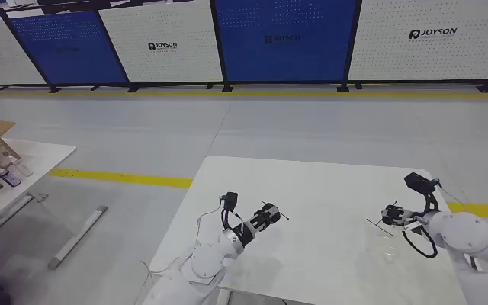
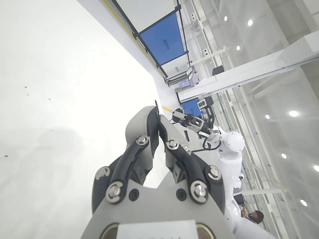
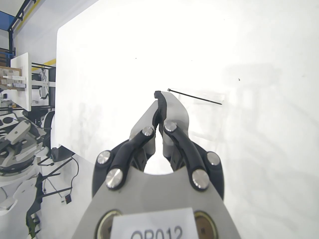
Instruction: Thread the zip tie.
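My left gripper [image 1: 267,216] hovers over the near left part of the white table [image 1: 320,191]. It is shut on a thin black zip tie [image 1: 275,211] that sticks out on both sides of its tips; the left wrist view shows this tie [image 2: 156,105] edge-on between the pads. My right gripper [image 1: 392,216] is at the table's right side, shut [image 3: 158,95]. A second black zip tie [image 3: 194,97] lies straight on the table just beyond and beside its tips, apart from them, also seen from above [image 1: 379,228]. The two grippers are far apart.
The table's front edge [image 1: 252,290] runs close under the left arm. A second white table [image 1: 34,156] with small items stands off to the far left. Blue and white partition panels [image 1: 282,42] line the back of the room.
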Controlling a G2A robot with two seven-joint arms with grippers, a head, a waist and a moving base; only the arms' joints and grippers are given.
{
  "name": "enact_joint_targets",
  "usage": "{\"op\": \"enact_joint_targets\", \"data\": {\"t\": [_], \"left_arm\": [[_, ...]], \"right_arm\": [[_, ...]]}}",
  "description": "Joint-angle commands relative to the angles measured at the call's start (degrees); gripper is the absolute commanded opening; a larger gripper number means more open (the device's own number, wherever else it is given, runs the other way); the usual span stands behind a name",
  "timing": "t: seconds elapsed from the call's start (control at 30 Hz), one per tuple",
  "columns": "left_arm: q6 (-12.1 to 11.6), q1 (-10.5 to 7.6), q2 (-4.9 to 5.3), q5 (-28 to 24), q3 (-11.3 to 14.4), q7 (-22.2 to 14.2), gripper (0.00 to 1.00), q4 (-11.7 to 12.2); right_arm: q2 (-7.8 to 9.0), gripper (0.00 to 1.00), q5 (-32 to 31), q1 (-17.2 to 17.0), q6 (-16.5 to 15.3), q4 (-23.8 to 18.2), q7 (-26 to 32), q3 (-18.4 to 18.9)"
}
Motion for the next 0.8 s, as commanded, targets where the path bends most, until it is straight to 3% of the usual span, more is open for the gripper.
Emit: {"op": "enact_joint_targets", "data": {"t": [0.0,0.17,0.4,0.77], "left_arm": [[0.0,0.0,0.0,0.0,0.0,0.0,0.0,0.0],[0.0,0.0,0.0,0.0,0.0,0.0,0.0,0.0],[0.0,0.0,0.0,0.0,0.0,0.0,0.0,0.0],[0.0,0.0,0.0,0.0,0.0,0.0,0.0,0.0]], "right_arm": [[-0.11,0.0,2.1,-0.9,-1.0,-0.2,-1.4,0.3],[-0.48,0.0,9.7,-6.9,-2.3,-5.1,-9.9,2.9],[-0.98,0.0,14.8,-14.7,-3.6,-13.9,-17.8,2.9],[-1.02,0.0,14.3,-15.4,-3.3,-14.3,-17.8,2.2]]}}
